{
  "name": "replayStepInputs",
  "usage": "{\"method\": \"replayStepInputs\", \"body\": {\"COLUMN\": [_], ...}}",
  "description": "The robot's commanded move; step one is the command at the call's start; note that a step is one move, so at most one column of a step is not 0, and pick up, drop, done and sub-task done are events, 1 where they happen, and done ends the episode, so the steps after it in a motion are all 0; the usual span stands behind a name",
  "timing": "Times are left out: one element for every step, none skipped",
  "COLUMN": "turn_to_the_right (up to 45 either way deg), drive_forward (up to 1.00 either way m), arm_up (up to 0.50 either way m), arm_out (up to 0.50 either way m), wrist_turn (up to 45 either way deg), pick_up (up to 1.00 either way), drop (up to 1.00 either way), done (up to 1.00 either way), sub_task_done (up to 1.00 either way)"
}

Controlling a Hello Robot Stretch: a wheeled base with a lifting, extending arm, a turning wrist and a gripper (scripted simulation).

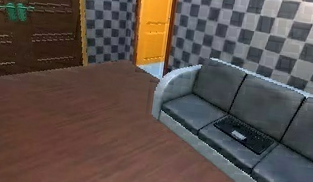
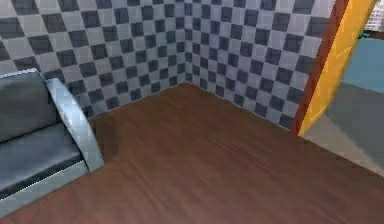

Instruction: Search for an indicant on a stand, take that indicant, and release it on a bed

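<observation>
A grey sofa [image 1: 262, 118] stands along the checkered wall at the forward view's right, with a dark flat laptop-like thing [image 1: 239, 134] lying on its middle seat cushion. The same sofa's end [image 2: 40, 125] shows at the arm side view's left. I see no stand, bed or indicant here.
Dark brown double doors [image 1: 23, 16] with green handles [image 1: 17, 11] fill the forward view's left. An orange doorway [image 1: 154, 23] opens at the back between checkered walls. Another orange door frame [image 2: 345, 55] stands at the arm side view's right. Wide wooden floor [image 1: 69, 128] lies ahead.
</observation>
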Motion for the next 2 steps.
{"method": "replayStepInputs", "body": {"turn_to_the_right": [0.0,-45.0], "drive_forward": [0.2,0.0], "arm_up": [0.0,0.0], "arm_out": [0.0,0.0], "wrist_turn": [0.0,0.0], "pick_up": [0.0,0.0], "drop": [0.0,0.0], "done": [0.0,0.0], "sub_task_done": [0.0,0.0]}}
